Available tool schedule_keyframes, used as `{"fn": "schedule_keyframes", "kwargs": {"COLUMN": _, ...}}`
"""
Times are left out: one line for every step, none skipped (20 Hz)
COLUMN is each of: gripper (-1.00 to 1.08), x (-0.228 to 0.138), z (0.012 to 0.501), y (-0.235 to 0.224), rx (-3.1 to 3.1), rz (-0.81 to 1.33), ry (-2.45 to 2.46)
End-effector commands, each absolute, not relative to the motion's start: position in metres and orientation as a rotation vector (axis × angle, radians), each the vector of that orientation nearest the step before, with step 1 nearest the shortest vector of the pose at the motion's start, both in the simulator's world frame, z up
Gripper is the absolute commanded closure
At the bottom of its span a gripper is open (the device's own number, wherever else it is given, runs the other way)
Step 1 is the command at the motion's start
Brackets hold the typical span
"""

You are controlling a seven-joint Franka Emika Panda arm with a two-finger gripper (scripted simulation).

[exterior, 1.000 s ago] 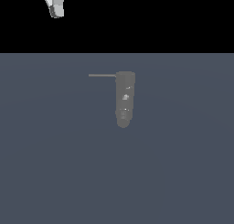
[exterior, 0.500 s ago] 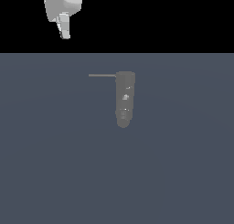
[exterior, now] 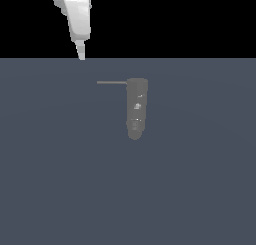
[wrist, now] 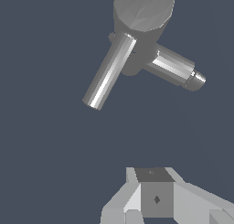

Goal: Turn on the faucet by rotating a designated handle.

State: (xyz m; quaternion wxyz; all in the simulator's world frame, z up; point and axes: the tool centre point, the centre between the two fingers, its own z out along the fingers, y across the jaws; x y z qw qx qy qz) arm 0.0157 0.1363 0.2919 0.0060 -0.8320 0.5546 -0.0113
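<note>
The dull grey cylinder-like faucet with a rounded near end lies mid-floor; its thin straight grey rod handle sticks out toward the exterior view's left from the far end. My white pointed gripper hangs farther back, well apart from the rod; I can't tell if my fingers are spread or closed. Risks, as I judge them: the rod is slim, so I could overshoot it, skid off it, or hit the faucet body instead.
</note>
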Motion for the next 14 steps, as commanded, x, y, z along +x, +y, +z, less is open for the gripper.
{"fn": "schedule_keyframes", "kwargs": {"gripper": 1.08, "x": 0.031, "z": 0.281, "y": 0.134, "rx": -2.554, "rz": -0.033, "ry": 1.812}}
{"fn": "schedule_keyframes", "kwargs": {"gripper": 1.08, "x": 0.037, "z": 0.276, "y": 0.133, "rx": -2.532, "rz": -0.031, "ry": 1.843}}
{"fn": "schedule_keyframes", "kwargs": {"gripper": 1.08, "x": 0.044, "z": 0.271, "y": 0.131, "rx": -2.51, "rz": -0.03, "ry": 1.875}}
{"fn": "schedule_keyframes", "kwargs": {"gripper": 1.08, "x": 0.05, "z": 0.266, "y": 0.129, "rx": -2.487, "rz": -0.028, "ry": 1.908}}
{"fn": "schedule_keyframes", "kwargs": {"gripper": 1.08, "x": 0.057, "z": 0.261, "y": 0.127, "rx": -2.462, "rz": -0.026, "ry": 1.941}}
{"fn": "schedule_keyframes", "kwargs": {"gripper": 1.08, "x": 0.063, "z": 0.256, "y": 0.125, "rx": -2.438, "rz": -0.025, "ry": 1.973}}
{"fn": "schedule_keyframes", "kwargs": {"gripper": 1.08, "x": 0.07, "z": 0.252, "y": 0.123, "rx": -2.413, "rz": -0.023, "ry": 2.004}}
{"fn": "schedule_keyframes", "kwargs": {"gripper": 1.08, "x": 0.076, "z": 0.247, "y": 0.121, "rx": -2.389, "rz": -0.022, "ry": 2.034}}
{"fn": "schedule_keyframes", "kwargs": {"gripper": 1.08, "x": 0.082, "z": 0.242, "y": 0.118, "rx": -2.365, "rz": -0.02, "ry": 2.063}}
{"fn": "schedule_keyframes", "kwargs": {"gripper": 1.08, "x": 0.087, "z": 0.238, "y": 0.116, "rx": -2.342, "rz": -0.019, "ry": 2.091}}
{"fn": "schedule_keyframes", "kwargs": {"gripper": 1.08, "x": 0.093, "z": 0.234, "y": 0.113, "rx": -2.319, "rz": -0.017, "ry": 2.117}}
{"fn": "schedule_keyframes", "kwargs": {"gripper": 1.08, "x": 0.098, "z": 0.23, "y": 0.111, "rx": -2.297, "rz": -0.016, "ry": 2.142}}
{"fn": "schedule_keyframes", "kwargs": {"gripper": 1.08, "x": 0.103, "z": 0.226, "y": 0.108, "rx": -2.275, "rz": -0.014, "ry": 2.165}}
{"fn": "schedule_keyframes", "kwargs": {"gripper": 1.08, "x": 0.107, "z": 0.223, "y": 0.106, "rx": -2.255, "rz": -0.013, "ry": 2.187}}
